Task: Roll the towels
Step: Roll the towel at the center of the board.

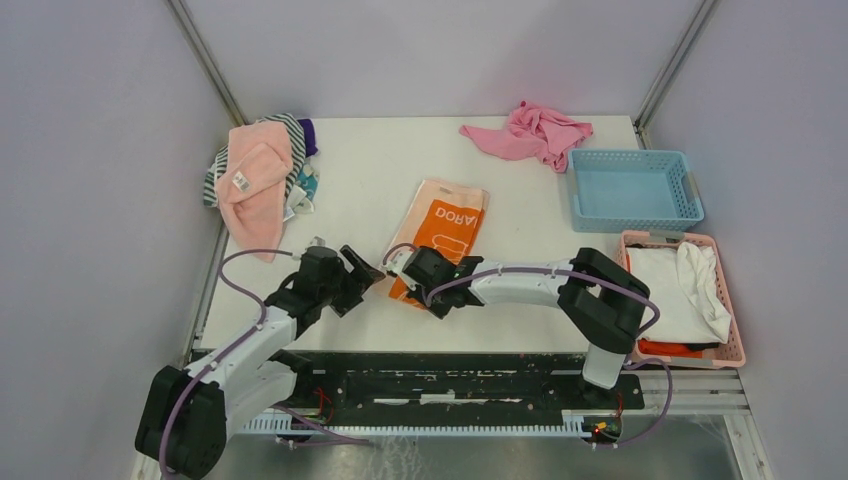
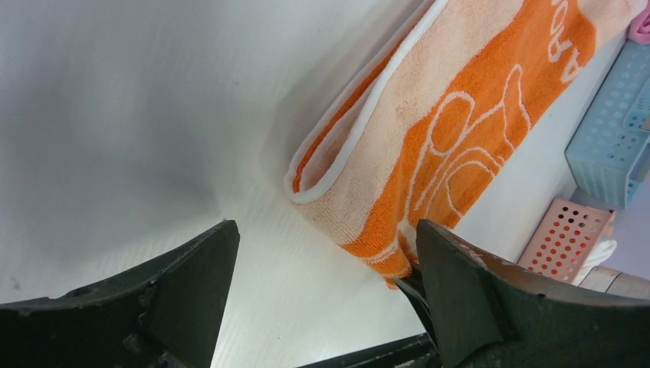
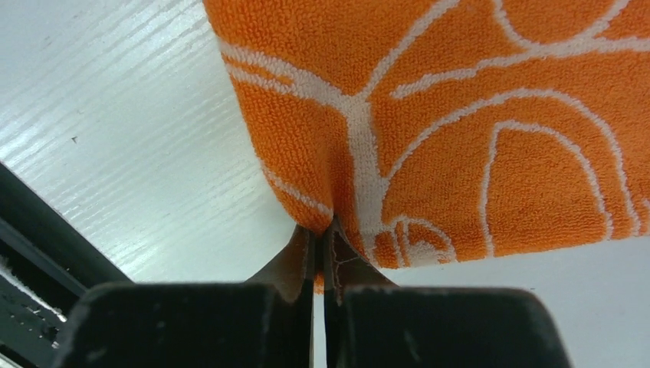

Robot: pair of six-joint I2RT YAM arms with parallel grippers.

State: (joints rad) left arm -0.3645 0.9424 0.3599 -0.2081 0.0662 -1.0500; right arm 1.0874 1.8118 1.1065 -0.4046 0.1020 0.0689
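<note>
White table in front of me, carrying towels, loose cloth and two baskets.

An orange towel, folded flat with white lettering, lies near the middle of my table, towards my side. In the far left corner a pink towel with a white label rests on a heap of striped cloth. A crumpled pink cloth sits at the far edge, right of centre. Just beside it a blue basket stands along the right edge. Nearer me is a pink basket holding white cloths.
</note>
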